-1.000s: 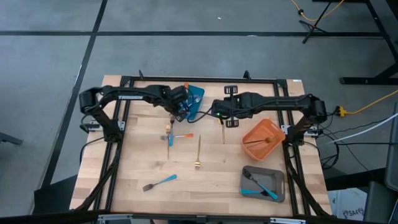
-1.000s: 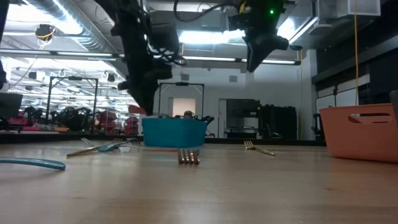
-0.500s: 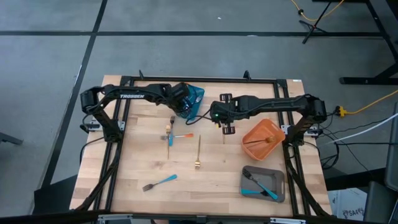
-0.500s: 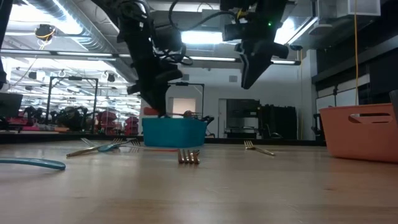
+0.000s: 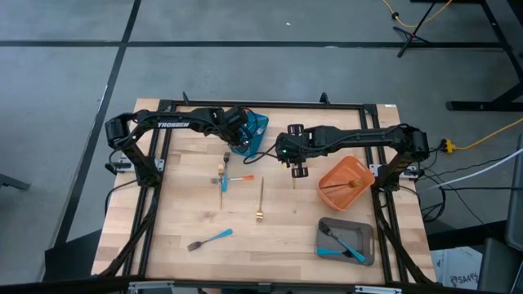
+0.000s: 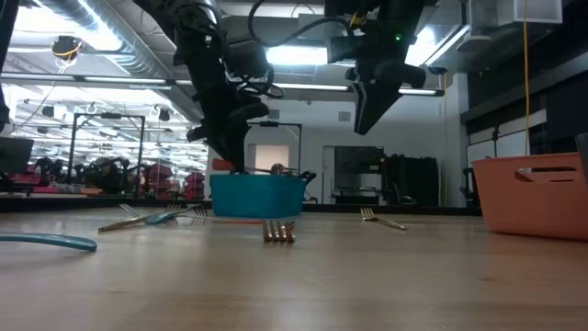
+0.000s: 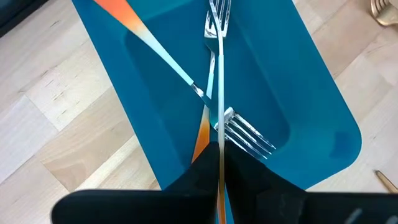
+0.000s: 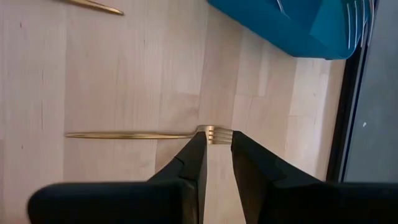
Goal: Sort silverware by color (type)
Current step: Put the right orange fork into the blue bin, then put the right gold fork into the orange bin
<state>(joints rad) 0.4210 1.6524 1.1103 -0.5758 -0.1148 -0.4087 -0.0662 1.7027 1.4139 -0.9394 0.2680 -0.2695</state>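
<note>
My left gripper (image 5: 239, 139) hangs over the blue container (image 5: 253, 131) at the far middle of the table, shut on a slim fork (image 7: 219, 93) seen edge-on. Two orange-handled forks (image 7: 155, 53) lie in that container. My right gripper (image 5: 297, 170) is open, pointing down, with its fingers on either side of the tines of a gold fork (image 8: 143, 135) that lies flat on the table; in the low view it (image 6: 363, 124) is still high above the table. More forks lie on the wood: gold (image 5: 261, 198), orange-handled (image 5: 239, 178), blue-handled (image 5: 211, 239). My left gripper (image 7: 219, 158) pinches the fork between its two fingers by the handle part (image 7: 219, 146). The fork runs along the fingers and sticks out past them, tines (image 7: 217, 15) foremost. It is lifted above the blue container's floor; the fingers hide the handle's end.
An orange container (image 5: 347, 181) stands right of the middle, and a grey container (image 5: 346, 239) holding blue-handled forks stands near the right front. A blue-handled fork (image 5: 223, 184) and a gold piece (image 5: 221, 170) lie beside the orange-handled fork. Bare wood lies along the near left.
My left gripper has moved with its fork toward the far edge, over the blue container. My right gripper has moved toward the near edge and down, coming over the gold fork's tines.
</note>
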